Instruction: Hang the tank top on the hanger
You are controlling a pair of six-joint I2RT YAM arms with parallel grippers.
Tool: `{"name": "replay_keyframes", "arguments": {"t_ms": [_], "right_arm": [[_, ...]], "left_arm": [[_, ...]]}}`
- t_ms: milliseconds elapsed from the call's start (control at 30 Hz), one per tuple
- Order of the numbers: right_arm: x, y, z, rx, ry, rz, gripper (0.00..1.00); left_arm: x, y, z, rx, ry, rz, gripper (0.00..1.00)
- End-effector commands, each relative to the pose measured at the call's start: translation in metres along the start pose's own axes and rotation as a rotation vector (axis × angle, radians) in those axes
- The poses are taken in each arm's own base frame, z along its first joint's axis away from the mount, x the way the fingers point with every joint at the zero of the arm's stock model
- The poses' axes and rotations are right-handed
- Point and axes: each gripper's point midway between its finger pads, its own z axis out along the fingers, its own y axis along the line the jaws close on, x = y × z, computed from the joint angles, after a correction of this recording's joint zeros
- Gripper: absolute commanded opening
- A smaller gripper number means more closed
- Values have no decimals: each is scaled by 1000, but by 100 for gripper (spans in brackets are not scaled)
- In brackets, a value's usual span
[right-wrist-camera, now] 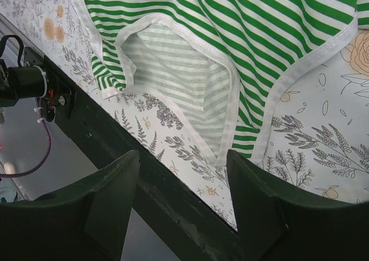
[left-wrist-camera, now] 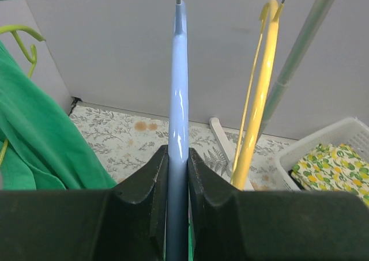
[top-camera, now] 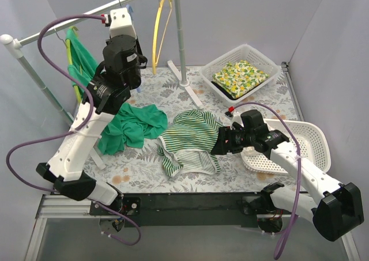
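Up at the rail point(top-camera: 86, 12), the left gripper point(left-wrist-camera: 177, 157) is clamped on the hanger point(left-wrist-camera: 179, 88), its dark jaws pressed against either side of the light blue shaft. The metal hook runs out of the top of the left wrist view, so whether it sits on the rail cannot be told. Just to the right hangs a yellow hanger point(left-wrist-camera: 258, 105). To the left, a green shirt point(left-wrist-camera: 34, 146) hangs on a yellow-green hanger point(left-wrist-camera: 20, 39).

The tank top point(top-camera: 187, 137) lies crumpled on the flower-print table point(top-camera: 138, 166), towards the middle front. Its left edge meets a plain green garment point(top-camera: 135, 125) heaped beside it.

The right gripper point(right-wrist-camera: 183, 166) hangs low over the near right side of the tank top. Its jaws stand wide apart and hold nothing. Below them the right wrist view shows a white-bound opening in the striped cloth (armhole or neck, hard to say), with the paler inside of the fabric showing through it. The front edge of the table runs just under the fingertips.

A white basket point(top-camera: 259, 53) at the back right holds a yellow-patterned folded cloth point(top-camera: 239, 76). A second basket point(top-camera: 314, 137) rests at the right edge, close against the right arm.
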Motion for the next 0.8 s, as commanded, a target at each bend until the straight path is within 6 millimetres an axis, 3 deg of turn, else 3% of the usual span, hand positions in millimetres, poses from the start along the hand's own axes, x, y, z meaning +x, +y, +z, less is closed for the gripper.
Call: {"name": "replay_keyframes", "arguments": {"t_ms": [0,467,767], "right_arm": [[-20,9,-4,-21,-51,-56,70],[-28,9,-6,-3,-77,-59,70],[-35,7,-7,19,-96,-73,70]], "left_arm": [[-18,10,-34,105,-15,-95,0],[19,27,-81,246,105,-118,0],[80,29,-104,332,261,-66,0]]}}
